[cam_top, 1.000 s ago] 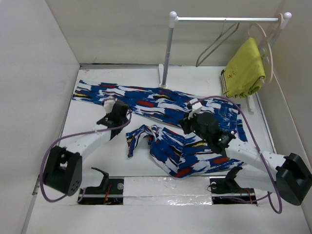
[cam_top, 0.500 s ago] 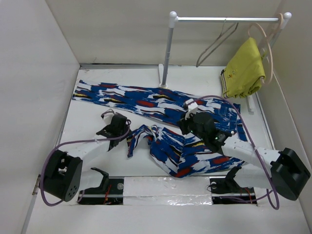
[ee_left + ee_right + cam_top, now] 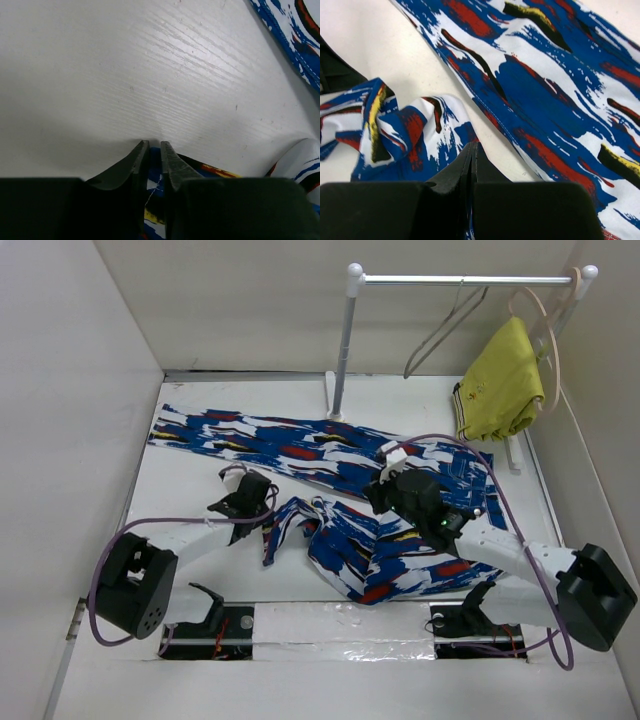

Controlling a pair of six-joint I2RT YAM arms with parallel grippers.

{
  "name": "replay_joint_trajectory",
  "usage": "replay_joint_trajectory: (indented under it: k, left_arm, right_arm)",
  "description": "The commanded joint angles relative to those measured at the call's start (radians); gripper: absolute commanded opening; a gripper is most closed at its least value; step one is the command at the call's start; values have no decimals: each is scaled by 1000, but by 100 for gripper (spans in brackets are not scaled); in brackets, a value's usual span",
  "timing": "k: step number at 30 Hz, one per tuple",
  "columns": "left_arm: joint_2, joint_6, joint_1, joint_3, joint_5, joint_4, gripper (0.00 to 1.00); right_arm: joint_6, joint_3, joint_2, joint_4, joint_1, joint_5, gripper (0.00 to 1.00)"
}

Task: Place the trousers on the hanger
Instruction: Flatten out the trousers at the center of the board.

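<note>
The blue-and-white printed trousers (image 3: 300, 452) lie flat on the white table. One leg stretches from the far left to the right, and the other is bunched up in the middle. My left gripper (image 3: 264, 512) is at the bunched leg's end, and its jaws (image 3: 154, 145) are closing on a fold of printed cloth. My right gripper (image 3: 378, 496) is above the trousers near the crotch. Its jaws (image 3: 471, 145) are pressed together with a sliver of blue cloth between them. The thin grey hanger (image 3: 445, 330) hangs empty on the rail.
A white rail (image 3: 460, 280) on a post (image 3: 343, 340) stands at the back. A pale beige hanger (image 3: 545, 315) holds a yellow garment (image 3: 500, 385) at its right end. White walls close in the left, back and right sides.
My left gripper has moved from the far leg's edge toward me and to the right, reaching the bunched leg end. My right gripper has shifted slightly left.
</note>
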Motion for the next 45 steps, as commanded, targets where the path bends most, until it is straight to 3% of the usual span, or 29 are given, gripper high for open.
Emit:
replay_joint_trajectory:
  k: [1, 3, 9, 13, 16, 21, 24, 27, 29, 32, 34, 38, 42, 45]
  left_arm:
    - [36, -5, -29, 27, -20, -90, 10]
    - [48, -6, -29, 44, -24, -104, 0]
    - [-44, 23, -29, 226, -172, -230, 0]
    - [-96, 76, -29, 406, -374, -352, 0]
    - [-142, 86, 14, 505, -463, -463, 0]
    - [-283, 164, 135, 518, -517, -454, 0]
    - [-282, 231, 219, 582, -528, -496, 0]
    - [-302, 247, 229, 674, -648, -570, 0]
    - [-343, 298, 238, 652, -712, -507, 0]
    - [-394, 403, 311, 599, -683, -382, 0]
    - [-365, 406, 342, 593, -656, -374, 0]
    - [-271, 385, 356, 559, -752, -364, 0]
    - [-101, 366, 534, 529, -696, -317, 0]
    - [17, 316, 589, 585, -692, -333, 0]
  right_arm:
    - [-11, 26, -50, 52, 10, 23, 1]
    - [-11, 23, -70, 52, 10, 22, 1]
    - [-9, 6, -116, 52, 10, 48, 1]
    - [-2, 0, -141, 41, 10, 74, 1]
    - [-2, -4, -165, 26, 10, 95, 1]
    - [4, -18, -221, 24, 10, 105, 3]
    - [6, -15, -221, 21, 10, 94, 3]
    - [8, -12, -236, 7, 10, 88, 3]
    - [9, -17, -245, 9, 10, 92, 4]
    - [8, -18, -262, 6, 10, 85, 4]
    - [11, -21, -270, 6, 10, 83, 4]
    - [14, -21, -270, 4, 10, 86, 4]
    - [18, -21, -265, -2, 1, 106, 4]
    - [26, -20, -274, -21, -8, 114, 4]
